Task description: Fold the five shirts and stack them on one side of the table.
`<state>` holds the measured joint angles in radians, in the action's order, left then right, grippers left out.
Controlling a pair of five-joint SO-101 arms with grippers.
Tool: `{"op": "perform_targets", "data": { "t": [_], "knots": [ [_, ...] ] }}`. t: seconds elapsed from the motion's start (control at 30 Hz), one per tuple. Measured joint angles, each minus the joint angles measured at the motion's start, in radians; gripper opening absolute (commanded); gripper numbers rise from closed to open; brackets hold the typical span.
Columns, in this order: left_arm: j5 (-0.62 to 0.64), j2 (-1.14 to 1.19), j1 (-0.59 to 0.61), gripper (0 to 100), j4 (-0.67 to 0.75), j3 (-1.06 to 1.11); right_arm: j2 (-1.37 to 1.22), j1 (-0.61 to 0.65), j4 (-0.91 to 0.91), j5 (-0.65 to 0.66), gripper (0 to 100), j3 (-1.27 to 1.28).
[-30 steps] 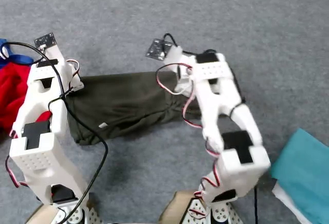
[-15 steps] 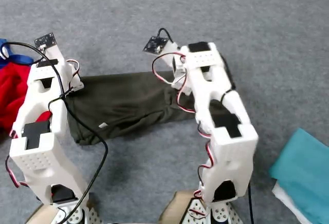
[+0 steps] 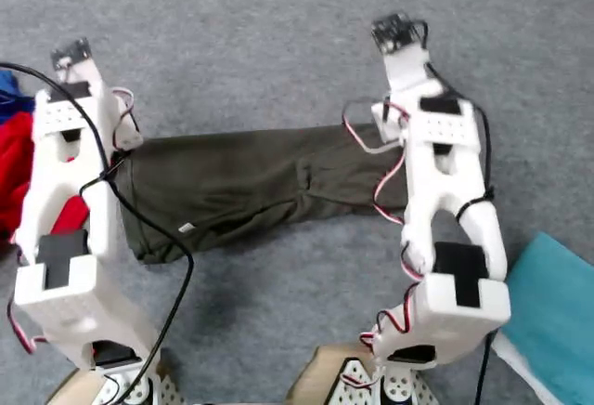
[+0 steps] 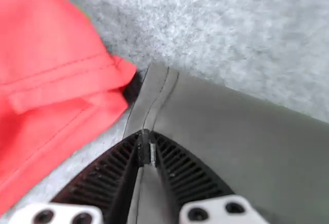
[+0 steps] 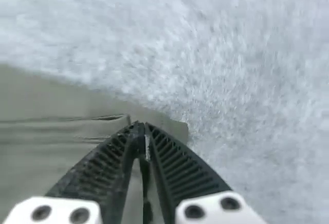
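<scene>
An olive shirt [image 3: 232,187] lies stretched in a long band across the grey surface [image 3: 278,33]. Within the last second the right arm [image 3: 445,191] has swung from the shirt's middle out to one end, and the left arm [image 3: 65,191] has drawn back a little at the other end, while the cloth lies as it did before. The left end effector [image 4: 146,149] is shut and empty just above the shirt's hem, just beside a red shirt [image 4: 46,80]. The right end effector [image 5: 140,134] is shut and empty above the opposite corner. A teal shirt [image 3: 552,303] lies well apart from the olive shirt. The olive shirt is already folded lengthwise.
</scene>
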<state>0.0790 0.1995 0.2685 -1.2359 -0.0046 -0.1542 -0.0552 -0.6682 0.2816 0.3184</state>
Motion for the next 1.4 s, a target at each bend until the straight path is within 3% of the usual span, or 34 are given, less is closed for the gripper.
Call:
{"op": "perform_targets", "data": {
  "t": [0.17,0.27,0.4,0.9,1.27,1.4],
  "knots": [
    [0.0,-0.064,0.0,18,-0.245,-0.1,-0.005,-0.04,0.149,-0.041,0.5,0.051],
    [0.0,-0.068,0.0,20,-0.367,-0.101,-0.014,-0.068,0.16,-0.068,0.5,0.052],
    [-0.003,-0.072,0.018,20,-0.388,-0.015,-0.021,-0.08,0.161,-0.072,0.5,0.052],
    [-0.003,-0.072,0.044,20,-0.006,0.334,-0.028,-0.08,0.192,-0.06,0.5,0.052],
    [0.0,-0.091,0.044,19,0.144,0.494,-0.028,-0.08,0.192,-0.06,0.5,0.052],
    [0.0,-0.095,0.044,13,0.158,0.502,-0.028,-0.08,0.192,-0.06,0.5,0.052]
  ]
}}
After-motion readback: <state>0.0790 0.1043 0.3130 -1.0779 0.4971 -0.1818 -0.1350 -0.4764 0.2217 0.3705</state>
